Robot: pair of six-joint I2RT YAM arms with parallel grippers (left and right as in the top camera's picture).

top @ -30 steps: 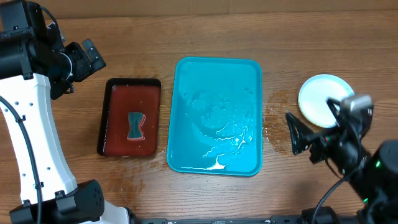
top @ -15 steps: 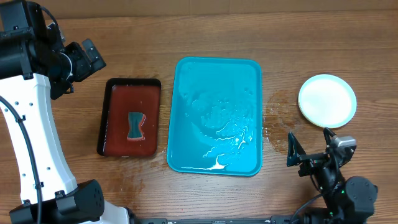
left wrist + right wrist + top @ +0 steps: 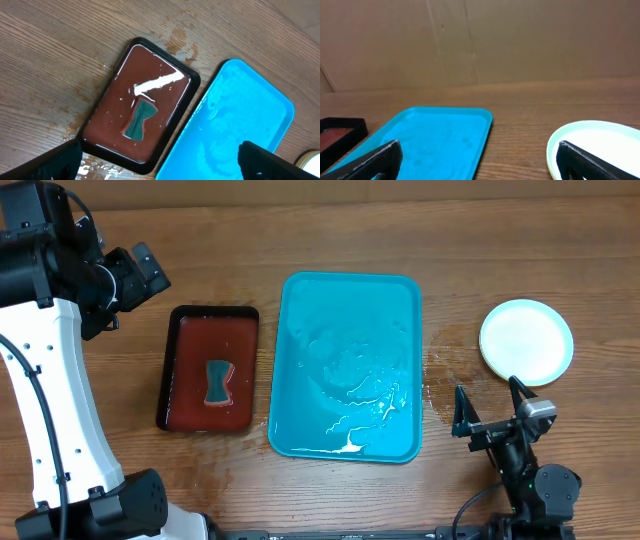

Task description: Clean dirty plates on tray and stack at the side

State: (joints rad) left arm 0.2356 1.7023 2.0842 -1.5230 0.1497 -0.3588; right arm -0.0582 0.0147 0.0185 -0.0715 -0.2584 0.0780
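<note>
- While my right pincer (image 3: 490, 415) hangs low over the table (image 3: 330, 230) on the near side, its fingers are spread wide and grip nothing.
- Just beyond it, the plates (image 3: 526, 342) lie stacked on the table, right of the tray (image 3: 300, 310) and clear of it. The top one is pale, and my right wrist view shows a yellow-green rim beneath it.
- Puddles and a white streak lie in the tray.
- At the far left, my left pincer (image 3: 150, 268) is held above the table, likewise released and empty.
- Just beside the tray's left edge, a dark red tray (image 3: 190, 340) holds a teal sponge (image 3: 217, 382).
</note>
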